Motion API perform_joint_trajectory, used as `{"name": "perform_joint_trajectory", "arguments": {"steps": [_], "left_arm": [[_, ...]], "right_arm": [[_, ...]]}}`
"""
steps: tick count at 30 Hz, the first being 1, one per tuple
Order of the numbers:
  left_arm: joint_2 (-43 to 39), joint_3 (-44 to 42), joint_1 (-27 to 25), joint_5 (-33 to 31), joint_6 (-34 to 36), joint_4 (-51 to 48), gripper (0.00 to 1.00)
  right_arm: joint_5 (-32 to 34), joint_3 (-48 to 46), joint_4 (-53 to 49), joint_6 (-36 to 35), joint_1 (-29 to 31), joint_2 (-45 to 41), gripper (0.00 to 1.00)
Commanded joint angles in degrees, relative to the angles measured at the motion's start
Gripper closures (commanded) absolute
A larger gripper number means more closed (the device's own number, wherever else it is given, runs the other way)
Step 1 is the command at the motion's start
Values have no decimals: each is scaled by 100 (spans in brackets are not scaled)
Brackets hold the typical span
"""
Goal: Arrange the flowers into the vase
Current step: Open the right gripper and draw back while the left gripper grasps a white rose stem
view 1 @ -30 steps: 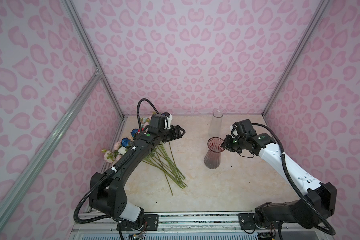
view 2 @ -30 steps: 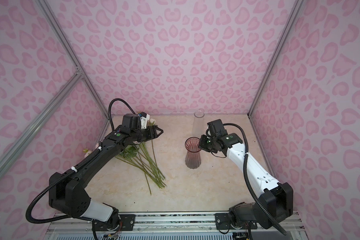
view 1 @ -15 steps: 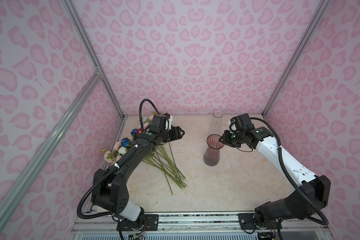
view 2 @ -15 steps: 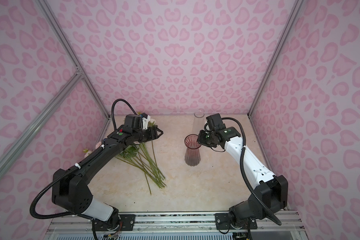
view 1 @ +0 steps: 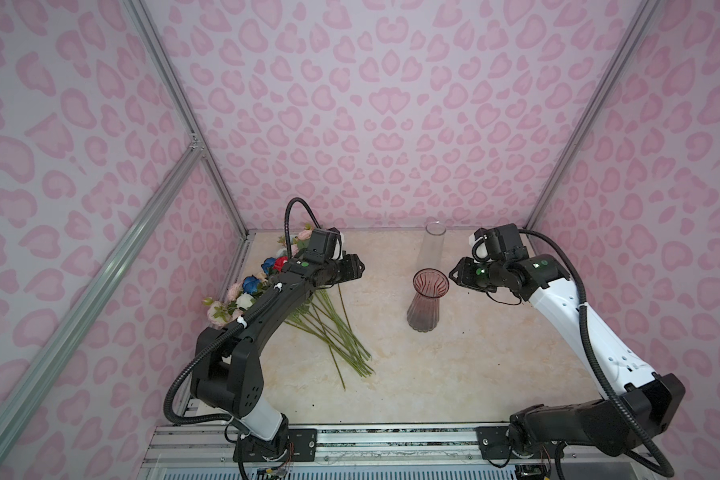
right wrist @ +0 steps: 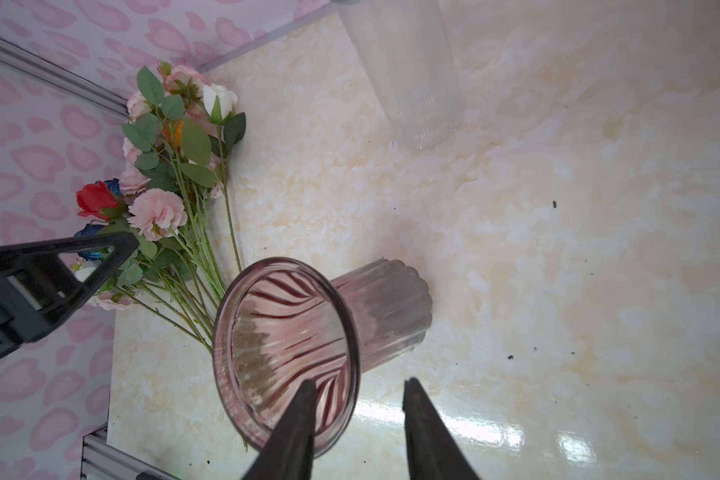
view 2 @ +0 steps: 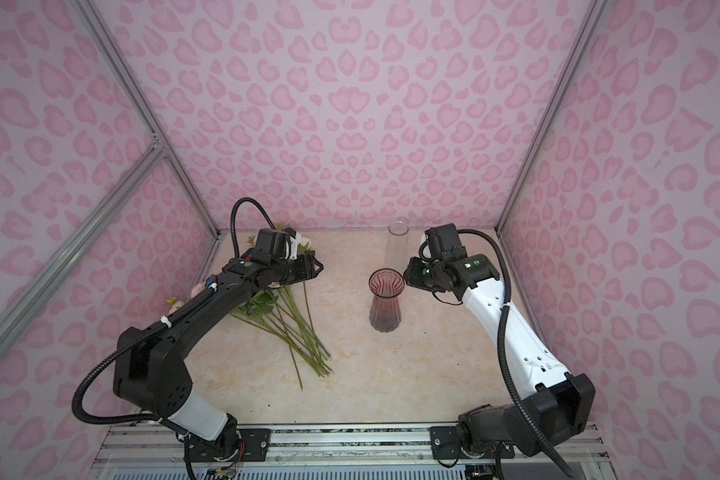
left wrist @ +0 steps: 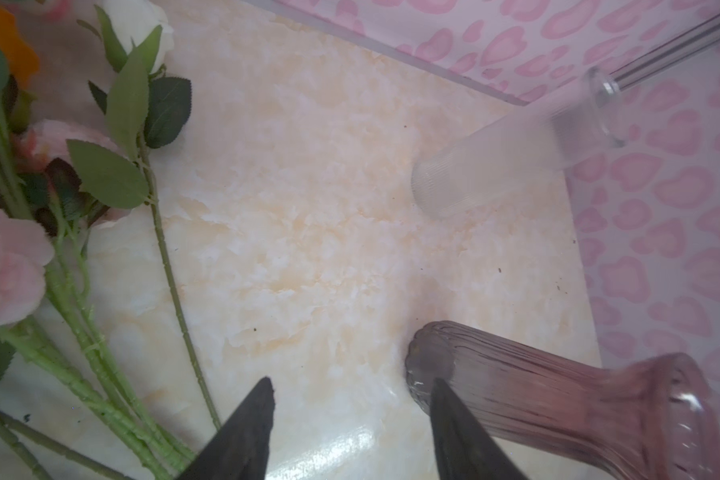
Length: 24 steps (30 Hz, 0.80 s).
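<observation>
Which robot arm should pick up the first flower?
The left. The left gripper is open, empty and right beside the flowers; the right gripper is off by the pink vase.

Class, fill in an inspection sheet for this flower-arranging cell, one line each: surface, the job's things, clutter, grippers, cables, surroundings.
Surface: cream marbled tabletop, a few dark specks.
Job's things: flowers lie bundled at the table's left, none placed yet; pink vase upright and empty.
Clutter: clear glass cylinder, upright and empty, stands behind the pink vase.
Grippers: left gripper open and empty, above the stems; right gripper open, jaws just right of the pink vase's rim, no grip seen.
Cables: black hoses run along both arms; nothing seen snagged.
Surroundings: pink heart-print walls, aluminium frame posts.
</observation>
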Motion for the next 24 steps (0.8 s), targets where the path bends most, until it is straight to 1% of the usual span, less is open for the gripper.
{"name": "perform_joint_trajectory", "arguments": {"steps": [1, 2, 4, 6, 9, 13, 16, 18, 20, 21, 22, 24], "left_arm": [[573, 405, 3, -775, 32, -610, 48], [812, 581, 3, -999, 31, -821, 50], [1175, 811, 2, -1475, 3, -1084, 53], [1486, 943, 3, -1849, 14, -1247, 54], [1862, 1046, -4, -2284, 11, -1402, 54], [2220, 1256, -6, -2471, 32, -1613, 55], [2559, 1515, -1, -2397, 48, -1703, 56], [2785, 1702, -6, -2384, 79, -1690, 59], [2965, 1845, 1, -2498, 102, -1713, 62], [3058, 1897, 3, -2510, 114, -1726, 63], [3123, 1932, 5, -2497, 141, -1722, 67], [3192, 1947, -1, -2478, 180, -1677, 69]], "right_arm": [[586, 123, -173, -357, 4, -341, 64], [734, 46, -72, -345, 3, -501, 65], [782, -226, 254, -306, 9, -861, 65], [659, -464, 478, -223, 9, -1120, 65], [388, -648, 635, -221, 8, -1251, 65], [314, -717, 720, -264, 10, -1260, 66], [262, -826, 876, -265, 13, -1309, 67], [232, -940, 999, -233, 5, -1347, 68], [210, -1010, 1034, -214, 11, -1357, 68], [195, -1039, 1034, -205, 12, -1365, 68], [189, -1068, 1037, -210, 12, -1388, 68], [225, -1121, 1021, -237, 5, -1440, 68]]}}
